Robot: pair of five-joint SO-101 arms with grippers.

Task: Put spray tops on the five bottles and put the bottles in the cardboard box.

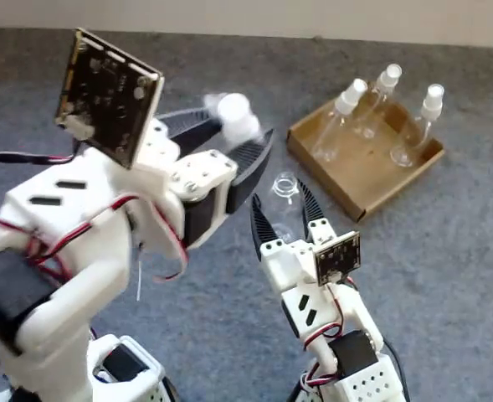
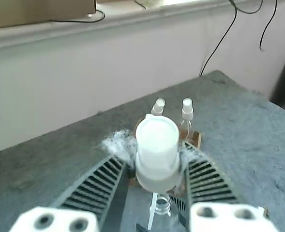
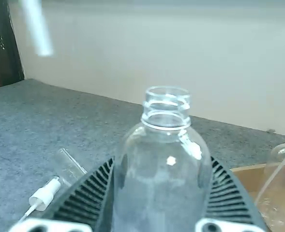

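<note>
Slippage is the hazard to be watched at the left: a spray top (image 1: 234, 114) is pinched by its white head between the jaws of the left gripper (image 2: 157, 164). Its thin dip tube (image 2: 152, 216) hangs below the fingers, close to the open neck of a clear bottle (image 3: 165, 159). If the tube is brought down off-centre, it could be caught on the rim and bent, or the head could be twisted out of the grip. The tube is judged light and springy, so small errors would be magnified. The bottle is clamped upright and uncapped inside the right gripper (image 1: 278, 199), below the left gripper. A downward push from the top could slide it through the ribbed pads or tip it, since smooth clear walls offer little hold. Beside the right gripper, on the grey carpet (image 1: 447, 276), a spare spray top (image 3: 44, 197) and a clear cap (image 3: 69, 165) lie loose, apart from the work. Beyond and to the right of the right gripper the cardboard box (image 1: 323, 177) is set, with three capped bottles (image 1: 340, 117) standing in it. Its near wall would have to be cleared when the bottle is carried over.
</note>
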